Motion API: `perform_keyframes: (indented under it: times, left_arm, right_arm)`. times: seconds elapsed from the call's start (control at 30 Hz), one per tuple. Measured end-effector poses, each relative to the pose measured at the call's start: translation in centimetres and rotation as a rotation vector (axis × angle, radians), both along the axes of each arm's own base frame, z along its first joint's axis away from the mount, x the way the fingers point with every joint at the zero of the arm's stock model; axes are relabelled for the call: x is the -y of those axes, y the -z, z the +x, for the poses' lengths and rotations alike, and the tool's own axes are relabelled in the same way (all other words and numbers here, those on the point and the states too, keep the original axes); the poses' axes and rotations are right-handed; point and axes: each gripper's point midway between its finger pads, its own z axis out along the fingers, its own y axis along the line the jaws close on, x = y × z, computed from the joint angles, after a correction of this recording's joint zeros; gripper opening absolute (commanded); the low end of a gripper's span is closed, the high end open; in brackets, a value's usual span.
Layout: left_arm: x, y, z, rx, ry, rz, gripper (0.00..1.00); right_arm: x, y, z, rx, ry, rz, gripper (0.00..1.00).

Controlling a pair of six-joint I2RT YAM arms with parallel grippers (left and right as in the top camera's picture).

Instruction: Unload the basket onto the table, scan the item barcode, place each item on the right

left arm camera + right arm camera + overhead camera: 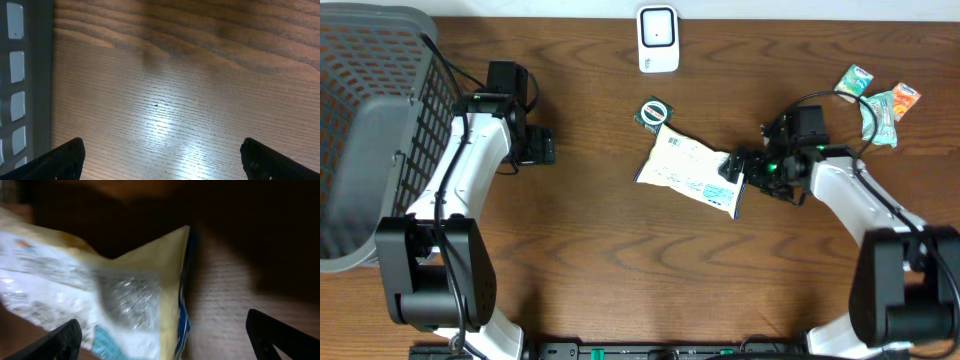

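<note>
The item, a flat white and yellow packet (685, 168) with a blue edge, lies on the table's middle with printed text facing up. My right gripper (733, 172) is at the packet's right end, open. In the right wrist view the packet (125, 295) lies between the spread fingers, nearer the left one, and neither finger presses on it. The right gripper (167, 345) hangs low over it. A white scanner (658, 38) stands at the back edge. My left gripper (542, 147) is open over bare wood (162, 160), far left of the packet.
A grey mesh basket (370, 130) fills the left side, and its wall (20, 85) shows beside the left gripper. A square dark green item with a round white label lies just behind the packet. Small snack packets (880, 100) lie at the back right.
</note>
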Motion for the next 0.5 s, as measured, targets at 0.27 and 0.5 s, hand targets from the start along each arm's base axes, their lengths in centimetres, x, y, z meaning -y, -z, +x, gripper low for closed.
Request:
perform_keyframes:
  times: [0.27,0.5]
  left_arm:
    - [0.0,0.0,0.0,0.0,0.0,0.0,0.98]
    - [0.0,0.0,0.0,0.0,0.0,0.0,0.98]
  right_arm:
    - [-3.8,1.2,1.7,0.035,-0.088,0.117,0.58]
    - [-7.0,2.6,1.4,0.008,-0.156,0.236,0.01]
